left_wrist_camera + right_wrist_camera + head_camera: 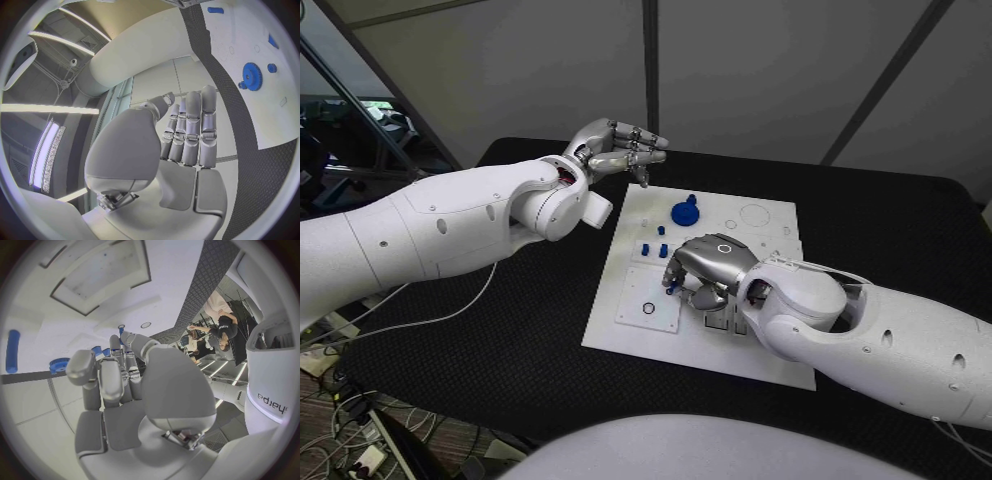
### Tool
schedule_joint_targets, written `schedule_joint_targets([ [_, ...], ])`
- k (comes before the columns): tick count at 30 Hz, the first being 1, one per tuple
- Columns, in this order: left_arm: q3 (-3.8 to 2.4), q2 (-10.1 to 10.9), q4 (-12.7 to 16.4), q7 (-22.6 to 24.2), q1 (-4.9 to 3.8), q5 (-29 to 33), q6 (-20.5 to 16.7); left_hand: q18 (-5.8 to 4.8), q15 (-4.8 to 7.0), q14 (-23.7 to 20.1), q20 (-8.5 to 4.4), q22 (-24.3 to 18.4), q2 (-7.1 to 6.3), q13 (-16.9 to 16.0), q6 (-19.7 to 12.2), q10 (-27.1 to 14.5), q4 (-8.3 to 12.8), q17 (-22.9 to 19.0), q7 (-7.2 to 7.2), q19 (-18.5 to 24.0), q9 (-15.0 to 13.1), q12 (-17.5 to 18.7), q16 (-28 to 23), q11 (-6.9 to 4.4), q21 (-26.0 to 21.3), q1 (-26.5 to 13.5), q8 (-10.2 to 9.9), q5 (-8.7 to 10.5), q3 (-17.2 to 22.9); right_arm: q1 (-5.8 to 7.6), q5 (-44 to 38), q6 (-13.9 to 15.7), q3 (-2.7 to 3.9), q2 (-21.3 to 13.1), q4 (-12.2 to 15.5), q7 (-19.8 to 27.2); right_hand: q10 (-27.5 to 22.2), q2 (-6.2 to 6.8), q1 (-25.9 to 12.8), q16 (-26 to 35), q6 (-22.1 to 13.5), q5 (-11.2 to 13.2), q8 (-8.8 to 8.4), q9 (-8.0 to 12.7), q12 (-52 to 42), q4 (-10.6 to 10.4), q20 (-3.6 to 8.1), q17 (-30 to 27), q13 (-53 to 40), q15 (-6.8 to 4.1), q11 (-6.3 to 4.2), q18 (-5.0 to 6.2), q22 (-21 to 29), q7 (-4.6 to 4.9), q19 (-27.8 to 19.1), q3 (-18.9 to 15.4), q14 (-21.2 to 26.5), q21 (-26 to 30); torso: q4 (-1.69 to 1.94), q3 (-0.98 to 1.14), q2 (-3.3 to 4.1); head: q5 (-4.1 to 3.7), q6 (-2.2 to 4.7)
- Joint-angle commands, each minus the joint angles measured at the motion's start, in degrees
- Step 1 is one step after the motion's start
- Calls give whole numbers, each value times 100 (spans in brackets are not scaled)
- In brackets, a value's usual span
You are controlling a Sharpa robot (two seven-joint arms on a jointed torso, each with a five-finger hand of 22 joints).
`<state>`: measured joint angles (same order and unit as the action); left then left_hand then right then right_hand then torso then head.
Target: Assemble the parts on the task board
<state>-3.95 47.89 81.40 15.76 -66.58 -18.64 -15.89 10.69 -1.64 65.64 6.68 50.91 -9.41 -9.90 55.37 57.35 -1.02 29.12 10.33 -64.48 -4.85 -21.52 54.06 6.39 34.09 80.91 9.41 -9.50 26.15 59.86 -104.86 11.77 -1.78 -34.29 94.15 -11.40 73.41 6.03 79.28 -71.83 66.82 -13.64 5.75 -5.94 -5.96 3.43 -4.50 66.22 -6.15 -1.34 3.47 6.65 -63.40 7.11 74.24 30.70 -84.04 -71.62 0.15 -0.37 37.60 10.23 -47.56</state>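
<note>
The white task board [632, 330] lies mid-table. A blue gear [684, 212] stands on its far part, with small blue parts [655, 247] nearer the left edge. My right hand [702, 270] is curled down onto the board's middle, and a small blue part [675, 286] shows at its fingertips. In the right wrist view that blue part [120, 329] sits between the thumb and a fingertip of the right hand [119, 385]. My left hand [617, 150] hovers above the board's far left corner, thumb against fingertips. The left wrist view shows this hand [187, 135] with fingers together and nothing visible in them.
A black ring [648, 308] lies on the board's near left. A circular outline [756, 215] marks its far right. The left wrist view also catches the gear [251, 76] and a blue peg [215, 10]. Black table [516, 360] surrounds the board; cables trail at the left.
</note>
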Motion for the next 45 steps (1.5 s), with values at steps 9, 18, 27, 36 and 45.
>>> schedule_joint_targets([
  [9,-1,24,33,24,-8,15,66,-26,9,-31,13,-5,50,-8,-32,-56,22,-6,12,34,5,-24,-25,3,-29,-19,2,-4,0,6,-78,-129,0,75,-70,-16,8,-23,-32,-41,-8,13,9,-6,31,-10,-10,14,-12,-3,-14,-89,-11,43,4,14,-249,-35,6,-2,2,13,-32],
  [18,-2,32,42,17,-9,15,77,-26,9,-31,13,-5,50,-8,-32,-56,22,-6,12,34,5,-24,-25,3,-29,-19,2,-4,0,1,-77,-261,-3,118,-126,-21,8,-23,-32,-41,-8,13,9,-6,31,-10,-10,14,-12,-3,-14,-89,-11,43,4,14,-249,-35,3,0,1,26,-57],
  [27,-2,34,47,15,-9,15,79,-26,5,-41,17,-8,49,-11,-41,-72,28,-14,16,40,8,-35,-30,7,-38,-20,2,-3,-8,-3,-93,-360,-16,156,-181,-72,11,-26,-34,-47,-5,17,10,-8,31,-10,-11,18,-14,-3,-15,-90,-16,43,6,12,-249,-40,5,-3,0,26,-71],
  [36,-2,34,46,13,-9,15,84,-26,5,-41,17,-8,49,-11,-41,-72,28,-14,16,40,8,-35,-30,7,-38,-20,2,-3,-8,-6,-79,-362,-71,213,-238,-20,-111,-6,-109,-41,-111,54,-56,3,112,-22,-33,-18,-7,26,21,-73,59,77,-66,-32,-232,13,8,-5,1,20,-75],
  [45,-2,40,44,4,-9,15,83,-27,-1,-46,22,-13,54,-13,-57,-97,23,-23,23,43,12,-48,-32,14,-49,-37,0,0,-23,-7,-18,-196,-120,181,-235,29,-1095,208,-382,-58,-607,-59,-216,114,233,-131,-205,-66,242,221,256,-20,312,219,-265,-169,-183,208,2,-3,-4,20,-91],
])
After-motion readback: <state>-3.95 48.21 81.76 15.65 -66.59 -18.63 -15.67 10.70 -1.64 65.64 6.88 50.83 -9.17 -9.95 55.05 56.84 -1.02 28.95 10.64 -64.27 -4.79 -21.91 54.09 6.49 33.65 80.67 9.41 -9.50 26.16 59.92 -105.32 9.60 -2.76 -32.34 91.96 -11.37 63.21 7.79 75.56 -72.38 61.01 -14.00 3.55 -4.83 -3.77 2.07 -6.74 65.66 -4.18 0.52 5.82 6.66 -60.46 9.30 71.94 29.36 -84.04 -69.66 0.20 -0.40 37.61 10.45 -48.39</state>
